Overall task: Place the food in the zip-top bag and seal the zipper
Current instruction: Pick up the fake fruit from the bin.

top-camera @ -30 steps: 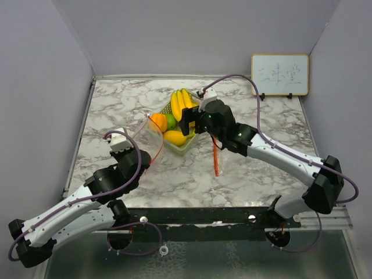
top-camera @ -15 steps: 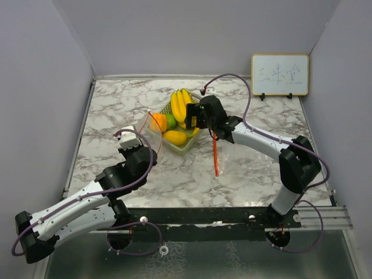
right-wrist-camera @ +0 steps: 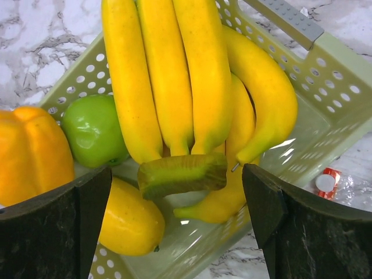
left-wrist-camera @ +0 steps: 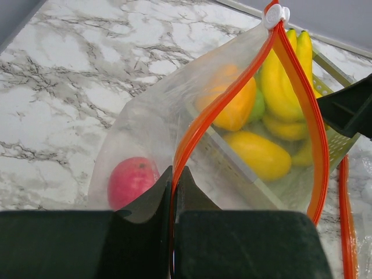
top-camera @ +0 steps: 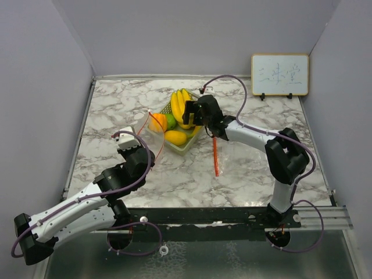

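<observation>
Right hand [right-wrist-camera: 177, 218], spread wide, straddles the banana bunch [right-wrist-camera: 174, 87], which runs lengthwise up-frame; left hand [left-wrist-camera: 174, 177] pinches the zip-top bag [left-wrist-camera: 145, 116].

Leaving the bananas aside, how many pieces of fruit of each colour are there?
Red apple: 1
Green fruit: 1
Orange fruit: 1
Yellow fruit: 1
Total: 4
</observation>
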You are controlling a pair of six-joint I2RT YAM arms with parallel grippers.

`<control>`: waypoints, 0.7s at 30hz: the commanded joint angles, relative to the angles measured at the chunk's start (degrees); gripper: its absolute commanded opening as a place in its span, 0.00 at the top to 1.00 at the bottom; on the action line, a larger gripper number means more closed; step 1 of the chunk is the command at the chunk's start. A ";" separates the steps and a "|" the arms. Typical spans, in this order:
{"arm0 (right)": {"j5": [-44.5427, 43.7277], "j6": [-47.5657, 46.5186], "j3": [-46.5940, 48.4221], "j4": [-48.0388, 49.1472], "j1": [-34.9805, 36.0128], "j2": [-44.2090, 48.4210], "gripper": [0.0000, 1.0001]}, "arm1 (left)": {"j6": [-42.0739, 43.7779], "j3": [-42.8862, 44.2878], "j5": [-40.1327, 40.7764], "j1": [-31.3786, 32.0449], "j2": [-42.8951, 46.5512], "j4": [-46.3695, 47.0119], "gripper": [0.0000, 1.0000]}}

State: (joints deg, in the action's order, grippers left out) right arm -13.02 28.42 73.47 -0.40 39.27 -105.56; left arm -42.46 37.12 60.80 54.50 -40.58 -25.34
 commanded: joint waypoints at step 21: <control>-5.08 0.13 -1.55 9.93 -0.09 -0.83 0.68 | 1.84 2.11 -0.21 -0.09 2.42 -2.30 1.00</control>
State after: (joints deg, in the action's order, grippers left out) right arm -14.98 31.03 73.58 6.11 39.27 -110.96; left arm -41.39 37.39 60.71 54.50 -38.74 -26.55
